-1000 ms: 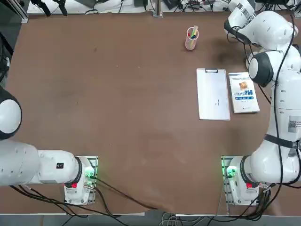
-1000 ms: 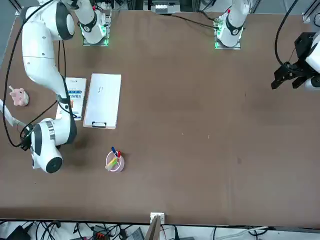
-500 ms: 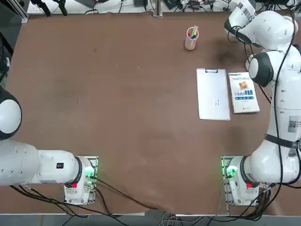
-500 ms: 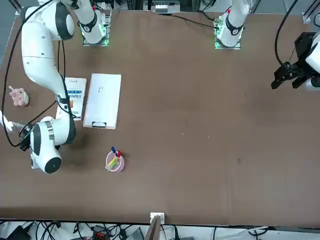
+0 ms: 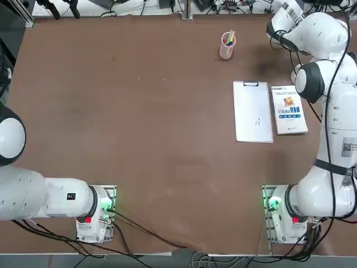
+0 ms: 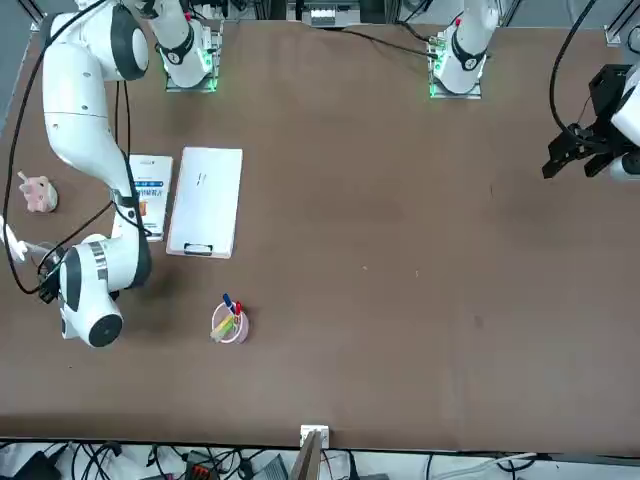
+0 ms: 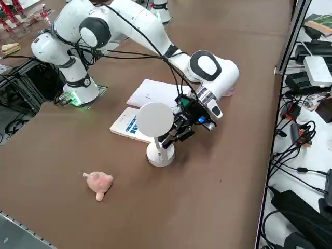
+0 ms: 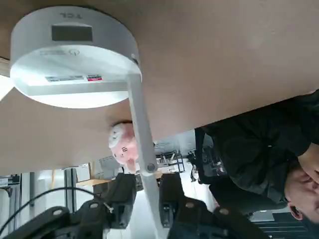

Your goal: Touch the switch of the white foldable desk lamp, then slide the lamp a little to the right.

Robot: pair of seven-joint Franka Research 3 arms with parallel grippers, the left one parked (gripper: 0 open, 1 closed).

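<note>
Book [image 7: 129, 126] and clipboard [image 7: 157, 94] beside the lamp [image 7: 160, 154], near the hand [image 7: 180, 126].

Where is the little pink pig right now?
In the right side view, the pink pig sits on the bare table nearer the camera than the white lamp, to the picture's lower left of it.

In the right side view, the white foldable desk lamp's round head [image 7: 154, 119] hides part of the right hand [image 7: 165, 141] and one corner of the book [image 7: 129, 126]. The right arm [image 7: 181, 59] covers part of the clipboard [image 7: 158, 92] and nearly all of the pink pen cup [image 7: 230, 91]. From overhead, the hand is out of view. In the wrist view, the fine print on the lamp's base [image 8: 75, 64] is too small to read, and the picture's edge cuts off a person [image 8: 259, 149].
</note>
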